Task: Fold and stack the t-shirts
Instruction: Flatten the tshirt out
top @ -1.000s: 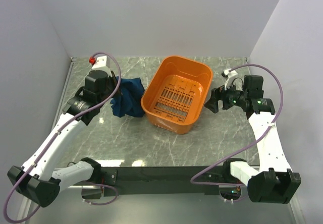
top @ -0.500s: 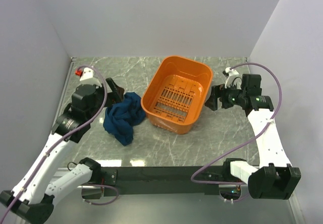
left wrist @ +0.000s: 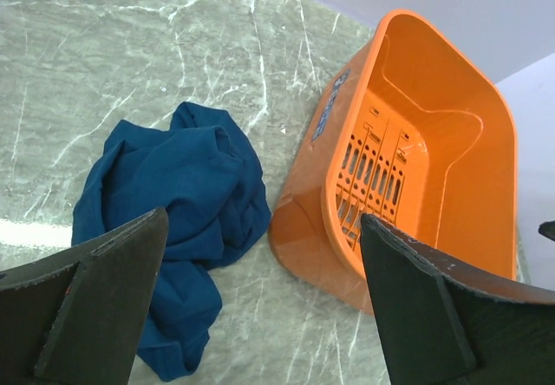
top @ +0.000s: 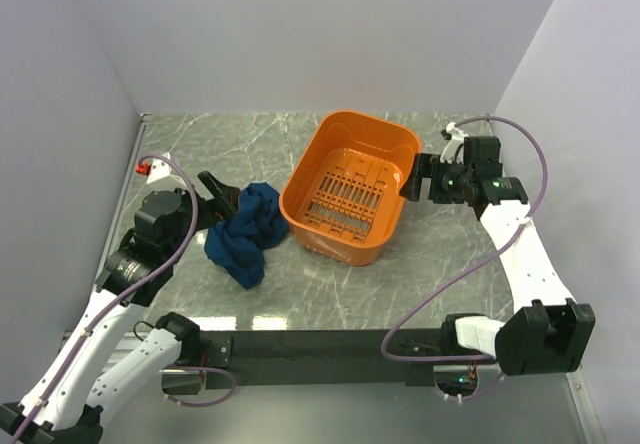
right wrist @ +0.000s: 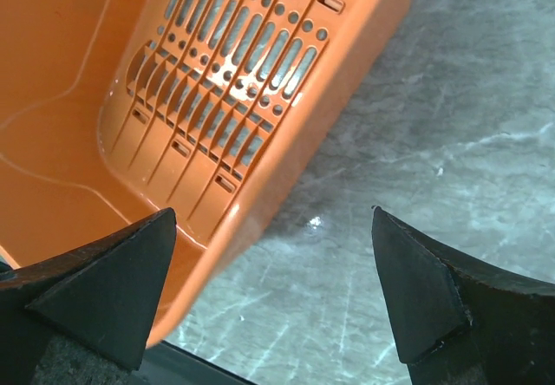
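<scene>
1. The dark navy-blue cotton t-shirt [top: 245,234] lies in a crumpled heap on the grey-green marbled table [top: 200,144]. It sits just beside the left wall of the orange slotted plastic basket [top: 340,249], possibly brushing it. No print or sleeve mark shows in the bunched cloth.
2. The left gripper [top: 218,194] sits at the heap's left edge, jaws spread wide and holding nothing. Its wrist view looks down on the shirt between the two dark fingers.
3. The right gripper [top: 410,180] is also spread wide and empty. It is close to the basket's right rim and well apart from the shirt.
4. No other shirt is visible, and the basket looks empty (its slotted floor shows bare in both wrist views).
5. Handling, as a judgement: the shirt is light, limp and not fragile. It will sag and drag rather than hold any shape, so a pinch into the middle of the heap would only lift a bundle.
6. Better holds would be a hem, collar or shoulder seam, one per gripper, so the cloth can be pulled flat before folding. Which fold in the heap is an edge I cannot tell.
7. The fold and stack are not yet begun.
</scene>
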Controlling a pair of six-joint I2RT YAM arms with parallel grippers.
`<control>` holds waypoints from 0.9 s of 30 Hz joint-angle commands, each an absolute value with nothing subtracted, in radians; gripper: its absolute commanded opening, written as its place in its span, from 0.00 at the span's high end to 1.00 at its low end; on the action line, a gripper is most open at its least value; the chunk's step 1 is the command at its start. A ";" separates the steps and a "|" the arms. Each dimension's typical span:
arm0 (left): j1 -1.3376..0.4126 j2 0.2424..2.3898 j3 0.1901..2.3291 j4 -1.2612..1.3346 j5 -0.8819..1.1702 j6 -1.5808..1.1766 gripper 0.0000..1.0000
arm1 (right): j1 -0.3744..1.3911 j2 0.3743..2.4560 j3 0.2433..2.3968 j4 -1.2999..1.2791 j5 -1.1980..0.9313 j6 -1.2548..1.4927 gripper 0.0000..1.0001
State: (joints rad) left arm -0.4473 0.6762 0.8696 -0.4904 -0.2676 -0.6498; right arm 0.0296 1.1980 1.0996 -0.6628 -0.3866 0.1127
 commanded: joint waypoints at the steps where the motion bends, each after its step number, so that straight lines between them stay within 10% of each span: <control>1: -0.445 0.666 0.865 -0.451 -0.290 -0.683 0.03 | 0.058 1.223 1.163 -0.604 -0.345 0.170 0.00; 15: -0.443 0.660 0.835 -0.436 -0.299 -0.693 0.02 | 0.175 1.376 1.203 -0.578 -0.131 0.222 0.03; 27: -0.443 0.641 0.804 -0.437 -0.308 -0.700 0.01 | 0.201 1.477 1.264 -0.624 -0.002 0.179 0.43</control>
